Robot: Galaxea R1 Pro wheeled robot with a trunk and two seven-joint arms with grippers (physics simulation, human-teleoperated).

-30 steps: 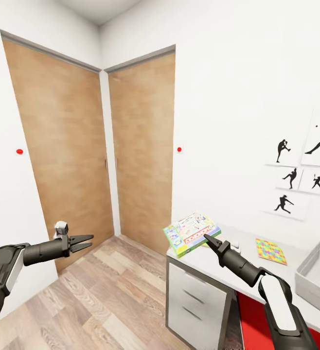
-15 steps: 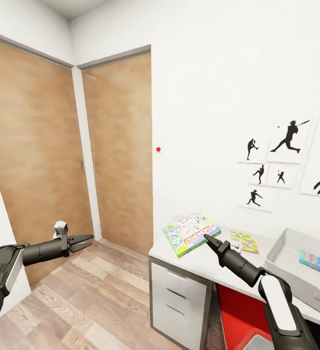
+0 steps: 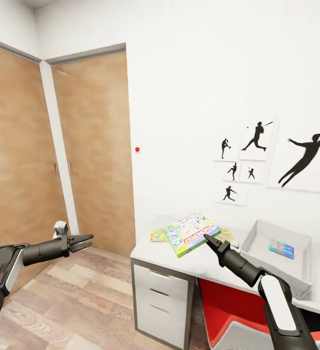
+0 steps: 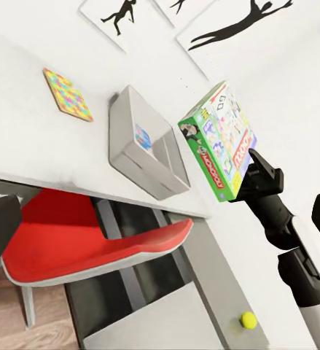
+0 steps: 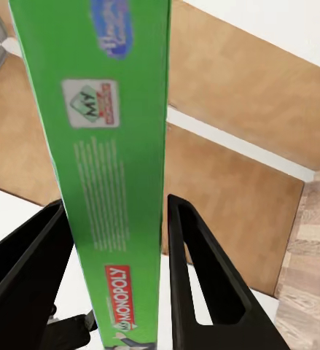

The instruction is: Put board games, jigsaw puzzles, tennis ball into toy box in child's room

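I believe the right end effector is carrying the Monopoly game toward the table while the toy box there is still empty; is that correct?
Not quite: the toy box is not empty. The head view shows a blue board game already lying inside it. The rest holds: the right end effector grips the Monopoly game near the table.

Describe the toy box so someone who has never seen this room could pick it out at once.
Find the wall with the black baseball silhouettes; below it runs the white-topped table. On it, right of the board game held in the right gripper, sits the toy box. It is the only grey open bin there, sloping-sided, with a small blue game box inside.
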